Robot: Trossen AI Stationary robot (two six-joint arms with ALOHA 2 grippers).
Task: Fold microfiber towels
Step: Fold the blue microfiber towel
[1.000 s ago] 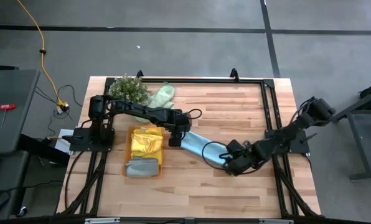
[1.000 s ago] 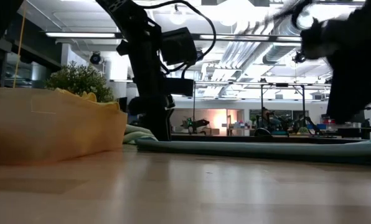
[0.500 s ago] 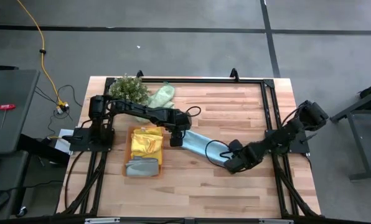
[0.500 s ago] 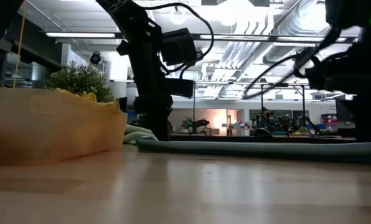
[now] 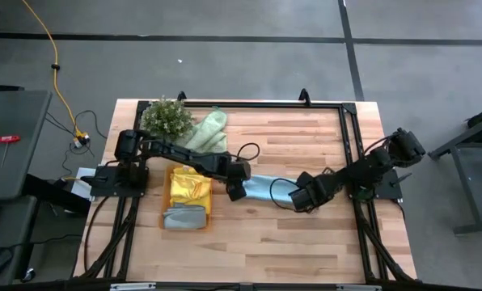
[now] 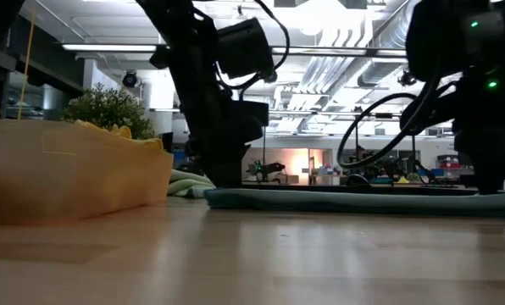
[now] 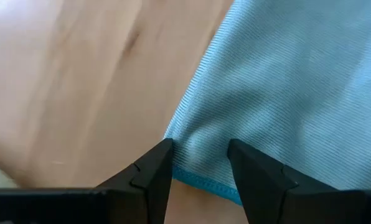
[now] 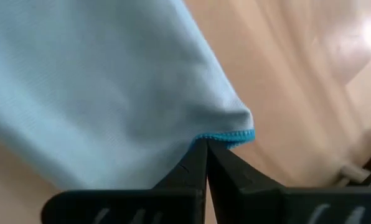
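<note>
I am working at a pale wooden table [image 5: 306, 242] with long plank grain, ringed by a black metal frame [image 5: 350, 145] and standing on a grey floor crossed by dark seams. A light blue towel [image 5: 265, 187] is lying flat near the middle of the boards, stretching between my two grippers. My right gripper [image 5: 296, 196] is pressing its fingers together on the towel's hemmed corner, the bright blue stitching bunching just at the fingertips [image 8: 205, 163]. My left gripper [image 5: 236, 191] is sitting at the opposite edge with its fingers [image 7: 151, 167] apart, the towel's hem lying in the gap between them; I cannot tell whether they are actually gripping it. Beside my left arm, an orange tray [image 5: 167, 202] is holding a crumpled yellow towel [image 5: 188, 184] and a folded grey towel [image 5: 183, 217]. A pale green towel [image 5: 209, 128] is lying near the far edge, touching a small bushy plant [image 5: 167, 115]. Off the table, a yellow cable [image 5: 53, 61] is trailing over the floor. From table height, the room beyond is showing long ceiling lights [image 6: 108, 47], exposed ducts and distant shelving, with the tray's side [image 6: 74, 178] looming close.
</note>
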